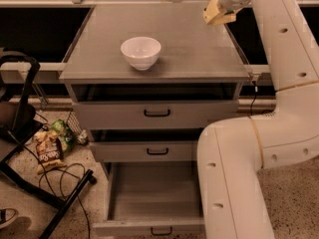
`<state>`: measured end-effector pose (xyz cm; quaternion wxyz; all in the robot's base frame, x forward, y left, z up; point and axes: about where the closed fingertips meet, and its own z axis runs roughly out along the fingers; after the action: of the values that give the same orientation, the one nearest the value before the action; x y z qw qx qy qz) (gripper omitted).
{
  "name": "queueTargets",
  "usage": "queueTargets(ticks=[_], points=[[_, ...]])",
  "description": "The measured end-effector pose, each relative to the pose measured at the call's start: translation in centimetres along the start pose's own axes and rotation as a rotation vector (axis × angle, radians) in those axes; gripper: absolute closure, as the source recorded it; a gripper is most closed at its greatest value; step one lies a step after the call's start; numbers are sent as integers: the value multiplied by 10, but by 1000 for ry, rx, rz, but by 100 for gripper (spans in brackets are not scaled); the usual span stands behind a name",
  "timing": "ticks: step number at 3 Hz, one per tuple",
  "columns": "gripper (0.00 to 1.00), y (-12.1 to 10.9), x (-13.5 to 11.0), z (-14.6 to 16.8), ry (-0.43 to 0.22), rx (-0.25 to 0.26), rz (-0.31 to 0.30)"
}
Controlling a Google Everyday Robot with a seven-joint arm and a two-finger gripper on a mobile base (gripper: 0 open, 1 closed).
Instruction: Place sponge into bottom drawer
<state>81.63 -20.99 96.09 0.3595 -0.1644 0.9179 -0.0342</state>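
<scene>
Claw [219, 10] is at the far right back corner of the worktop [189, 44], clenched on the sponge [215, 16]; the pale foam side shows and the block looks lifted off the surface. White bowl [141, 52] sits well apart, left of centre. Bottom drawer [149, 198] is pulled out, inside bare, its right part hidden behind the robot arm [234, 183].

Step in hand, as I judge it: carry the sponge down to the drawer. To do it well:
- grip firm, foam squashes easily
- swing out past the worktop's front edge before going down
- pass in front of the top drawer [154, 114] and middle drawer [149, 152]
- release low over the drawer floor, centre-left, away from the arm's own link
</scene>
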Motion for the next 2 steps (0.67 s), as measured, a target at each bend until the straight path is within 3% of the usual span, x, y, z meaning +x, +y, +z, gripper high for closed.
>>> queueTargets(ticks=[2], points=[[100,-2,57,-32,324,14,-96]])
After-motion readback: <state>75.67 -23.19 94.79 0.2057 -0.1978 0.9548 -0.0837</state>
